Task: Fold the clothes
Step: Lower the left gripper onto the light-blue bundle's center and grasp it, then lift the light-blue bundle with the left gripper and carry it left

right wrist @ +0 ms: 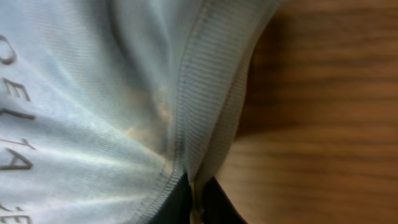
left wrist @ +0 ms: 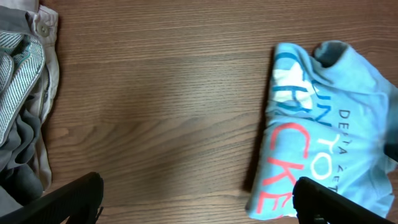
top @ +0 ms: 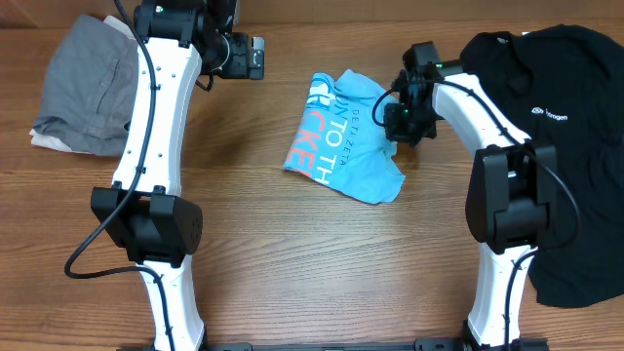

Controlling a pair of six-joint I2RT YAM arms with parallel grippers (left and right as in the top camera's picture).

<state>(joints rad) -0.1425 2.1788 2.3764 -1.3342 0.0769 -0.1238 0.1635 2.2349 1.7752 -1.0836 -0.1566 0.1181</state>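
My right pincer (top: 398, 125) is pressed together, pinching the ribbed edge of the light blue T-shirt (top: 343, 136). The shirt lies crumpled on the wooden table (top: 292, 253), spreading out to the left of this pincer, big coral and white letters facing up. My left pincer (left wrist: 205, 205) is spread wide over the wood, with the shirt on its right and a grey pile of clothes (left wrist: 18, 93) on its left

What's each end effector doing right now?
Left end effector: open, empty.
Right end effector: closed on the shirt.
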